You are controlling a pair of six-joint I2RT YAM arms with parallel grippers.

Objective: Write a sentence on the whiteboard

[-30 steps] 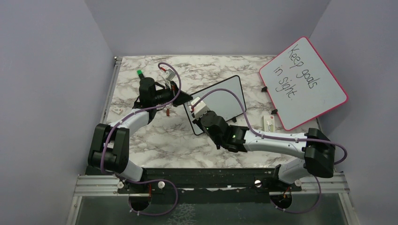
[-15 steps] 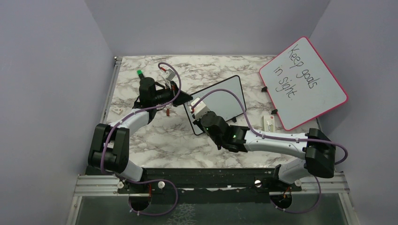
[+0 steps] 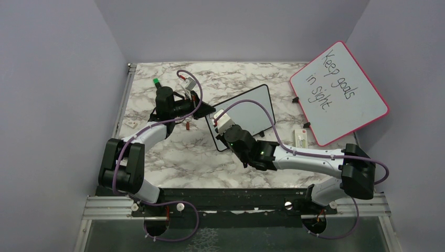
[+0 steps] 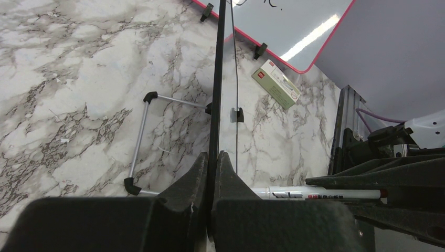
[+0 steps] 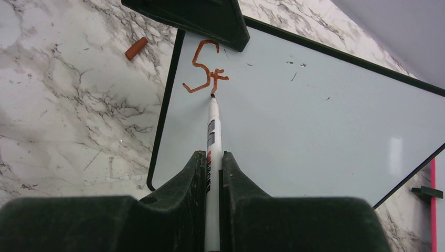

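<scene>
**Right wrist view.** The right pincer (image 5: 212,156) is pressed together on the barrel of a white marker (image 5: 212,123). The marker tip touches the whiteboard (image 5: 315,115) just below the sentence (image 5: 203,68), so far only a reddish-brown "St" in the upper left of the frame.

**Left wrist view.** The left pincer (image 4: 212,160) pinches the whiteboard's thin black frame, seen edge-on at centre.

**Top view.** The whiteboard sits mid-frame on the desk (image 3: 173,152), between the two arms. The pink-framed board (image 3: 338,92) stands apart at the right.

**Hazards, as judged from this pose.**
- You hold the board by one edge only. If you press the tip too hard, the board will probably pivot or slide, and the letters will smear or drift off their line.
- The marker is gripped low on a long barrel. Sideways drag in a stroke may twist it in the pinch, so the tip lifts and leaves gaps.
- The left pincer's finger overhangs the board's corner close beside the "S", so an upward stroke could strike it.
- The marker cap (image 5: 136,48) lies loose on the desk beside the frame, and a sweep of either arm could knock it away.
</scene>
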